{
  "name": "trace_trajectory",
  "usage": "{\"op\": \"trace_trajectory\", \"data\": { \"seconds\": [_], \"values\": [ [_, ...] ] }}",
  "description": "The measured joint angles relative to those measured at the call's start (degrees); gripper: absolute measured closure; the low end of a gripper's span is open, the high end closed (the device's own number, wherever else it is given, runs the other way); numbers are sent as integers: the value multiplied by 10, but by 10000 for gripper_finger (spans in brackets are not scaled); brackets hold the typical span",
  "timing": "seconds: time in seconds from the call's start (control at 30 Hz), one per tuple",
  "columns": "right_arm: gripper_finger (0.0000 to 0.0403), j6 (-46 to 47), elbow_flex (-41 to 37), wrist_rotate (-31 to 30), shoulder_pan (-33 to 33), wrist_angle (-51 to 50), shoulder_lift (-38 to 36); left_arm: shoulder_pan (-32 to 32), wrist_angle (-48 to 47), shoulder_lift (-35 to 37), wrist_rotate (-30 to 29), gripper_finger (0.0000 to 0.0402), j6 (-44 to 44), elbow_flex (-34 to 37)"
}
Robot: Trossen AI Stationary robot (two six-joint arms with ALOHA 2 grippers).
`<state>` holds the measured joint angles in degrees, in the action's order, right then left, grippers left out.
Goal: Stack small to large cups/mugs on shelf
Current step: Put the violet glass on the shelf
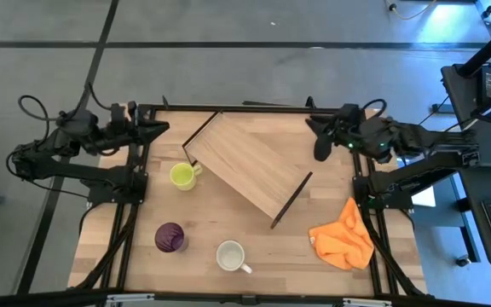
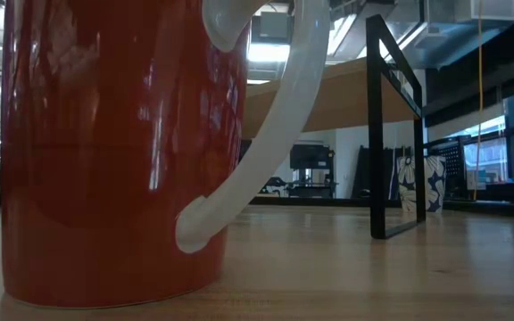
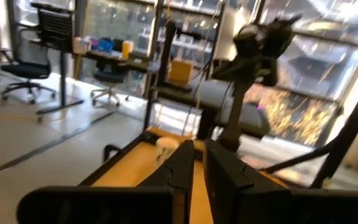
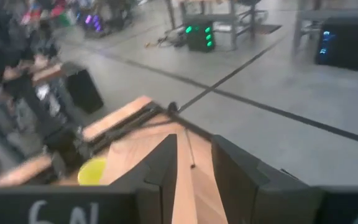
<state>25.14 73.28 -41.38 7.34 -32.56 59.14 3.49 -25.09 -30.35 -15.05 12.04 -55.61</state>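
From above, I see my left gripper (image 1: 156,128) at the upper left and my right gripper (image 1: 320,145) at the upper right, both empty. The shelf (image 1: 245,166) sits mid-frame. Below it stand the yellow-green mug (image 1: 181,176), purple tumbler (image 1: 170,237) and white mug (image 1: 230,255).

Down low, a red mug (image 2: 114,152) fills the left. It looks hard, slippery and breakable; I'd pinch its rim.

My left wrist view shows fingers (image 3: 179,177) almost pressed together; my right wrist view shows fingers (image 4: 160,171) spread.

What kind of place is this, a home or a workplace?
Most likely a workplace, a robotics lab or open office. Two arms are mounted on a framed wooden table, office chairs stand at desks behind, and the floor is bare and grey.
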Motion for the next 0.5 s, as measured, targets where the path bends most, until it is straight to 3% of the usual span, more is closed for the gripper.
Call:
{"op": "trace_trajectory", "data": {
  "seconds": [0.13, 0.27, 0.5],
  "values": [
    [302, 12, 0, 6, -14, 14, 12, 0, 17, 0, -35, 371, -17, 0],
    [302, 18, 0, -43, -27, 56, 12, 0, 63, 4, -35, 371, -66, 0],
    [302, -61, 0, -51, -51, 124, -6, 0, 78, 4, -35, 371, -71, 0]
  ]
}}
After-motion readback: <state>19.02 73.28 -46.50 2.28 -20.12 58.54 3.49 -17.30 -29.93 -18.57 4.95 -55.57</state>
